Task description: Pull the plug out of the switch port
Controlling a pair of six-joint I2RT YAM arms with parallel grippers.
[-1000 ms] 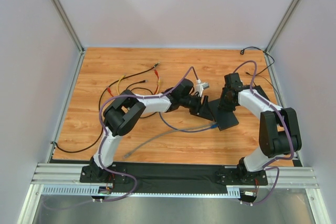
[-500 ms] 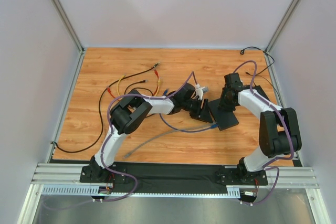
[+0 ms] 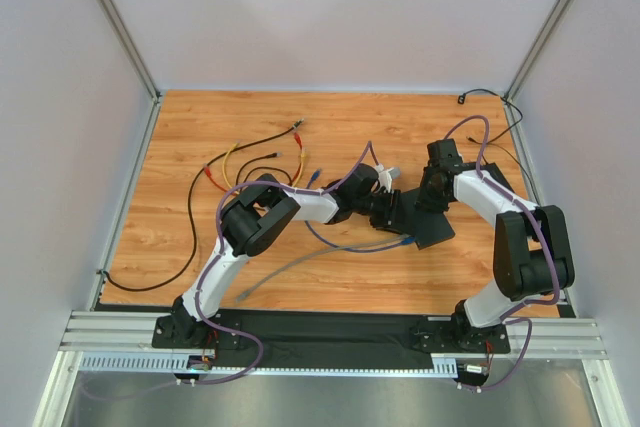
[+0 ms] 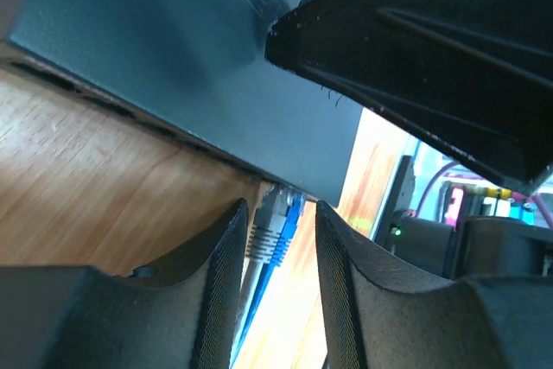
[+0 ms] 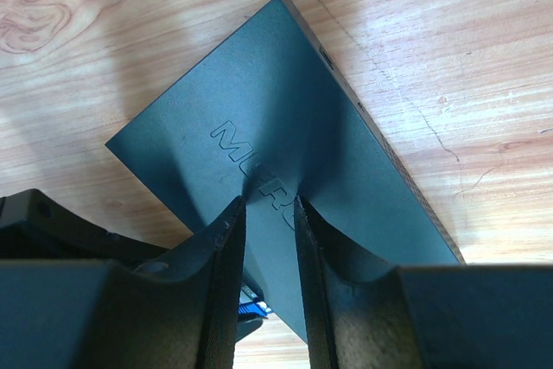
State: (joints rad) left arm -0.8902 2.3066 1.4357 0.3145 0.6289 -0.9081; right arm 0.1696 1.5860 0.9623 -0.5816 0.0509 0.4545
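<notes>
At the switch (image 3: 432,227), seen from overhead, both arms converge. The left gripper (image 3: 386,205) lies against the switch's left edge and the right gripper (image 3: 432,193) is over its far part. A blue cable (image 3: 380,245) and a grey cable (image 3: 300,265) run to the switch's near edge, where the blue plug (image 3: 405,240) shows.

Left wrist view: the jaws stand moderately apart and hold nothing. Ahead of the fingertips (image 4: 226,274), at the switch's edge, a grey plug (image 4: 263,232) and the blue plug sit side by side, touching. Which port each occupies cannot be told.

Right wrist view: the jaws stand narrow with nothing between them, their tips resting on the switch's top face.

Risks, as judged:
- The two plugs sit so close that closing here could clamp both, or the wrong one.
- If the latch tab is not pressed, a pull would drag the switch rather than free the plug.
- The right gripper only bears down and does not clamp. A sideways pull could slide the switch out from under it.
</notes>
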